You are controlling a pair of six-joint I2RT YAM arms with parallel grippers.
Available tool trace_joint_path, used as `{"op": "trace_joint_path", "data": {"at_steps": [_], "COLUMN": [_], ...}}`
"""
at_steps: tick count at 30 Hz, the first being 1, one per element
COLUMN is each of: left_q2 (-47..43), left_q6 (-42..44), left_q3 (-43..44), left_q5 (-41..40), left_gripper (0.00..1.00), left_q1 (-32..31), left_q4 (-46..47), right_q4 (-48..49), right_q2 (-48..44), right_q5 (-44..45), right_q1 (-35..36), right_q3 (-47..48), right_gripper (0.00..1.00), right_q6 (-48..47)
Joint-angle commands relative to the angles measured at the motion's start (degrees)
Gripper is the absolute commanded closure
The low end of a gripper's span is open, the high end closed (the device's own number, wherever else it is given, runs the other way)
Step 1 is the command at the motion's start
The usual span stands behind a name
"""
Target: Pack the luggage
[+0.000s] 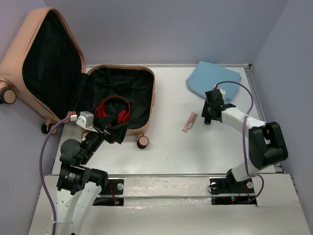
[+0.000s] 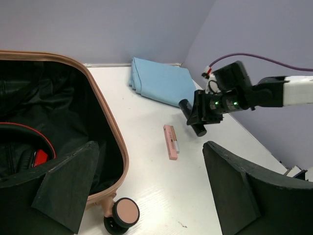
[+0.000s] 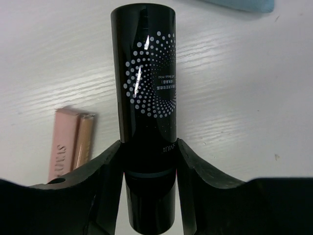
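Observation:
The peach-pink luggage [image 1: 152, 93] lies open at the left. Its lid leans back and the black lining shows. Red headphones [image 1: 113, 100] lie inside it. My left gripper [image 1: 115, 133] is open and empty, hovering at the luggage's near rim [image 2: 110, 117]. My right gripper [image 1: 210, 115] is shut on a black bottle with a white dot pattern [image 3: 146, 73], held just above the table right of centre. The bottle also shows in the left wrist view [image 2: 191, 117]. A slim pink box [image 1: 189, 122] lies on the table just left of the bottle.
A folded light-blue cloth [image 1: 213, 78] lies at the back right, behind the right gripper. A caster wheel [image 2: 124, 213] sticks out at the luggage's near right corner. Purple walls close in the table on the left, back and right.

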Motion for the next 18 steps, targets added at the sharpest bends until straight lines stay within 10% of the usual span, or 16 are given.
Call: {"op": "trace_joint_path", "data": {"at_steps": [1, 6, 18], "left_q2": [-0.2, 0.1, 0.7], "left_q6": [-0.4, -0.5, -0.5], "left_q3": [0.5, 0.4, 0.4], "left_q5": [1.8, 1.9, 1.2], "left_gripper": [0.01, 0.01, 0.01], "left_q1": [-0.1, 0.0, 0.5], "left_q4": [1.7, 1.8, 1.4], "right_q4": [1.9, 2.8, 0.7], "right_q2": [-14.6, -16.8, 24.9], "right_q5": [-2.5, -9.1, -15.0], "right_q1": [1.0, 9.9, 26.8], "right_q3": [0.3, 6.8, 52.0], "right_gripper": [0.82, 0.83, 0.78], "right_q6": [-1.4, -0.8, -1.1]}}
